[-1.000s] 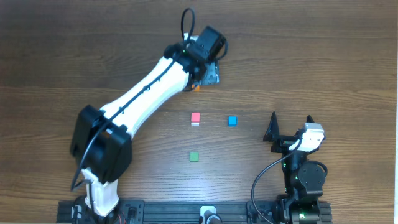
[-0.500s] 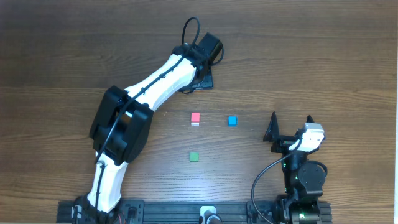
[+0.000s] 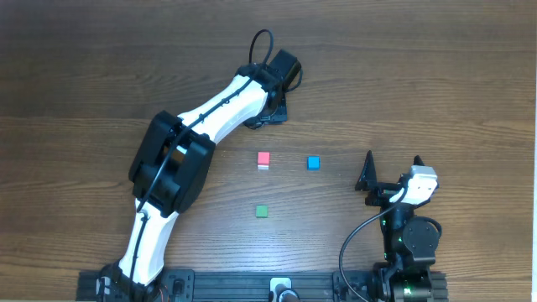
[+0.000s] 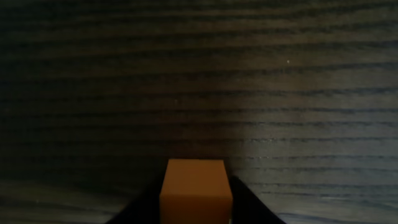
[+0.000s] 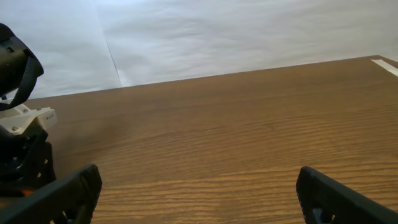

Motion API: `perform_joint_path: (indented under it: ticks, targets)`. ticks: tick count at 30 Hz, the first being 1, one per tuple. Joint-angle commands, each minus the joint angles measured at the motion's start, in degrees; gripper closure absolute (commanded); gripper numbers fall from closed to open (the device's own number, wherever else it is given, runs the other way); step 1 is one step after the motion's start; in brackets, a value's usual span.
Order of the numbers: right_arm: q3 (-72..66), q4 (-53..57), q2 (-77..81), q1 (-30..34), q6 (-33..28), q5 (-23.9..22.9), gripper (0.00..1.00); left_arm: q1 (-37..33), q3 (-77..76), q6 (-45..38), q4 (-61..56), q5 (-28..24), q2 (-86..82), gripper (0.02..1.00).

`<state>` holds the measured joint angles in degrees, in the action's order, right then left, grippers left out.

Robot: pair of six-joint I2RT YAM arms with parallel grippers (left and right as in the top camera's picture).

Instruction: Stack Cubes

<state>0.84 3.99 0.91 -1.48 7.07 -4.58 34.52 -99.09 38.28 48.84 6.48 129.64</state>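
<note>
From above, the table is dark brown wood with the grain running across the picture; a black rail lies along its near edge, where both arm bases stand. The white and black left arm reaches up past the middle; the left gripper sits low at the far end, a black cable looping above it. Small cubes lie apart nearer the bases: the pink cube, on a white one, and the blue cube side by side with a gap between them; the green cube nearer the rail, below the pink one. The right arm stands folded by its base, well clear of the cubes; the right gripper has its fingers spread wide.

From the left wrist, the wood grain is close and in shadow; the orange cube sits upright between the two dark fingers, which are still closing on it; whether the cube touches the wood cannot be told.

From the right wrist, the brown top runs back to a white wall with a faint upright seam; a pale strip lies on the far corner of the wood; the right gripper has its fingers far apart with nothing between them; the left arm shows at the side.
</note>
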Motion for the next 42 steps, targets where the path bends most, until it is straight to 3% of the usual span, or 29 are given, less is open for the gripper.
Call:
perform_joint_path:
  ticks: [1,10,17,21,27,42]
  targets:
    - [-0.55,-0.13,-0.52,0.37,-0.31,0.50,0.009,-0.24,-0.28,-0.15,0.09,-0.44,0.07,0.833]
    - [-0.55,-0.13,-0.52,0.37,-0.31,0.50,0.007,0.24,-0.28,-0.07,5.53,-0.39,-11.74,0.895]
    - [-0.55,-0.13,-0.52,0.37,-0.31,0.50,0.007,5.70,2.25,3.58,12.02,2.21,-22.93,0.899]
    - [-0.55,-0.13,-0.52,0.37,-0.31,0.50,0.007,8.85,10.97,8.83,10.73,3.74,-28.39,0.901]
    - [-0.55,-0.13,-0.52,0.37,-0.31,0.50,0.007,9.79,22.86,9.35,3.32,3.04,-32.26,0.906]
    - [-0.55,-0.13,-0.52,0.37,-0.31,0.50,0.009,9.90,24.55,8.87,0.15,1.92,-27.10,0.906]
